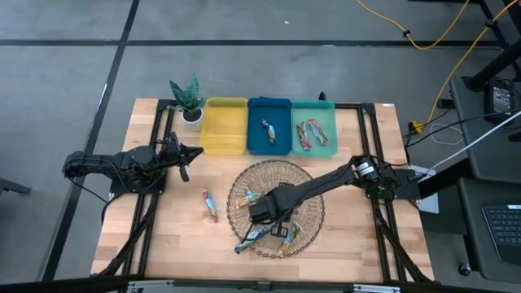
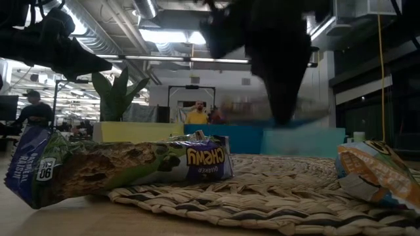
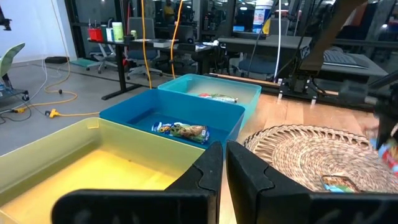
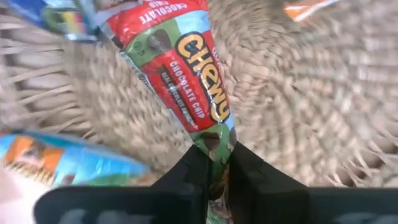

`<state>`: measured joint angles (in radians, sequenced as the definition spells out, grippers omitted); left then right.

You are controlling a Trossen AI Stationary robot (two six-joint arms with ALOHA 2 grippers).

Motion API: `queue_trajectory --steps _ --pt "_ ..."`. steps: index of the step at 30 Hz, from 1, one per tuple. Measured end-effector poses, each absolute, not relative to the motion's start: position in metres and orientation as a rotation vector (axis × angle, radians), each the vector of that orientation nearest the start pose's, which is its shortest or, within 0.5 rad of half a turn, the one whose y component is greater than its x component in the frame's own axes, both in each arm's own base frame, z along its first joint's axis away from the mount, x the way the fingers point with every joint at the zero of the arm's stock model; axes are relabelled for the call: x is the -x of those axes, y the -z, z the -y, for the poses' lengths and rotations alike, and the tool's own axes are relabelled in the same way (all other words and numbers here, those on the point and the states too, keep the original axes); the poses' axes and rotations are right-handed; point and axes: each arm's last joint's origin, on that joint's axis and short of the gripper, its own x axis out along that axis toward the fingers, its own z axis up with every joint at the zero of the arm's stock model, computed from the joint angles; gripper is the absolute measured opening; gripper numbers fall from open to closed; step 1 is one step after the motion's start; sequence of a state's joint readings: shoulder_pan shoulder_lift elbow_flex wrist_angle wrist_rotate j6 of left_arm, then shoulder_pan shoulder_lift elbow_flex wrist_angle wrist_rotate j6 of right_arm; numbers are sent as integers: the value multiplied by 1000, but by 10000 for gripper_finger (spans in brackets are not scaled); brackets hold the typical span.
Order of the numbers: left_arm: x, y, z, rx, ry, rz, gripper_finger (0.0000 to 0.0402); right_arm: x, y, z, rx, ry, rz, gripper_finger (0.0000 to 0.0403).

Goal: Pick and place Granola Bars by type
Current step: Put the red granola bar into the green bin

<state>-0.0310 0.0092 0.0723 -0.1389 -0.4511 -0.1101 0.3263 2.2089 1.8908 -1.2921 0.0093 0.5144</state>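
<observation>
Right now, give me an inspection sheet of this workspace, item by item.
Surface: wooden table with black rails.
Job's things: red bar pinched at its wrapper end; blue tray holds one bar, teal tray holds two, yellow tray holds none; one bar lies loose on the wood; more bars in the woven basket.
Clutter: potted plant at the yellow tray's left.
Grippers: right pincer shut on the red bar over the basket; left pincer shut, empty, near the yellow tray.
Cables: yellow cable on the floor.
Surroundings: people in the room behind.
</observation>
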Motion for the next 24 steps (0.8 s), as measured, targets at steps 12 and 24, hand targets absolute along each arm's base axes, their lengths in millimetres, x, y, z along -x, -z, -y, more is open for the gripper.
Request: queue_trajectory --steps 12,24 --pt "-91 -174 -10 90 -423 -51 16 -367 -300 -101 -172 292 -1345 36" --pt "-91 -174 -10 90 -423 -51 16 -310 -394 -44 -188 378 -1022 36"
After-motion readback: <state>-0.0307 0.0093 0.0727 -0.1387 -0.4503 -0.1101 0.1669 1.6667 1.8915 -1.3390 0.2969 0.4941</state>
